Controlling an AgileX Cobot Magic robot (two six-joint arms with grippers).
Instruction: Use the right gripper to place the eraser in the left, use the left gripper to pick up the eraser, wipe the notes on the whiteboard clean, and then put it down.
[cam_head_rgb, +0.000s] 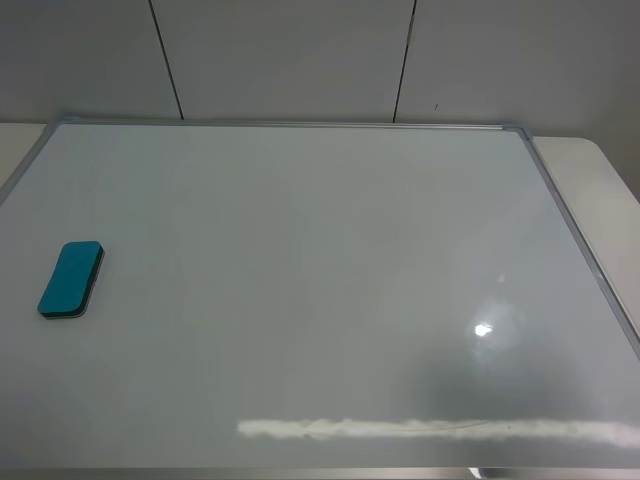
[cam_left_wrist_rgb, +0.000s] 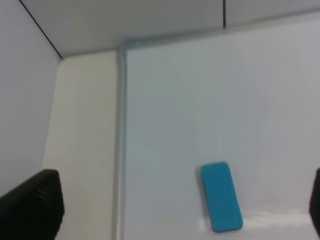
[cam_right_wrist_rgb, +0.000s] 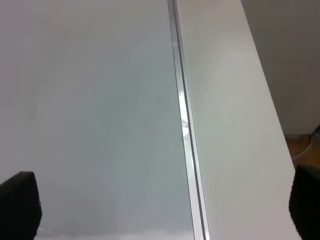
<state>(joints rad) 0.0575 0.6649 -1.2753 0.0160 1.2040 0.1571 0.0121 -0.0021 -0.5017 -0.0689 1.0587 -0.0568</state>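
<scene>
Teal-blue eraser (cam_head_rgb: 71, 279), an oblong block with rounded corners and a thin dark underside showing along one long edge. Lying flat on the whiteboard (cam_head_rgb: 320, 280), near the board's left frame edge and well away from its far rail and right rail, long axis slightly tilted against that left edge. Large glossy white board with a thin silver frame, resting on a pale desk (cam_head_rgb: 600, 180) that shows beyond the frame at both far corners; streaky glare along the board's near edge and a small bright spot toward its near right part. No marker scribble visible anywhere on the white surface in these views. Nothing else lying on the board. In the left wrist view, same eraser (cam_left_wrist_rgb: 221, 195) just inside the board's frame edge, apart from the left gripper (cam_left_wrist_rgb: 175, 210), whose dark fingers (cam_left_wrist_rgb: 35, 205) stand wide apart at either side of the view, touching nothing. In the right wrist view, right gripper (cam_right_wrist_rgb: 165, 210) over the board's silver frame rail (cam_right_wrist_rgb: 186, 125) and the desk strip beside it, fingers (cam_right_wrist_rgb: 20, 202) likewise spread wide and empty, eraser out of that view.
</scene>
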